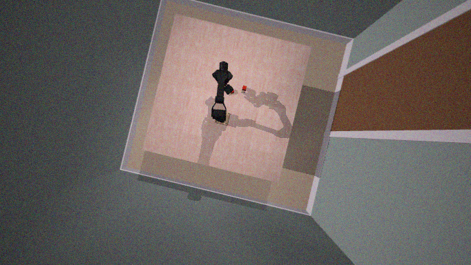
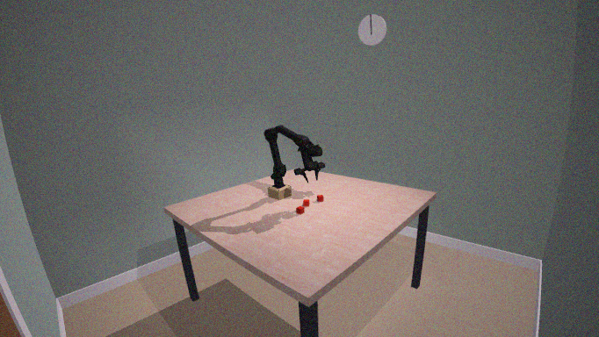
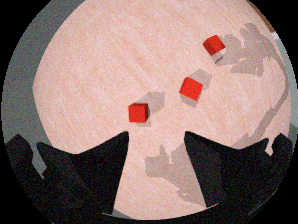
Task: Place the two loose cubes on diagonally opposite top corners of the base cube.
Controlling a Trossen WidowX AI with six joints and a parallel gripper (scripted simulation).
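Three similar red cubes stand apart on the table; I cannot tell which is the fixed base. The right cube (image 1: 244, 87) (image 2: 299, 210) (image 3: 214, 45) is the farthest up in the wrist view. The middle cube (image 2: 306, 203) (image 3: 191, 89) is partly covered by the arm in the top view. The left cube (image 2: 320, 198) (image 3: 138, 113) is hidden under the arm there. My gripper (image 2: 312, 181) (image 3: 157, 136) is open and empty, pointing down well above the table. In the wrist view the left cube is just beyond the left fingertip.
The pink wooden table (image 1: 193, 52) (image 2: 351, 219) carries the arm's tan base block (image 2: 275, 193), behind the cubes in the exterior view. The arm's shadow falls across the table and reaches close to the right cube.
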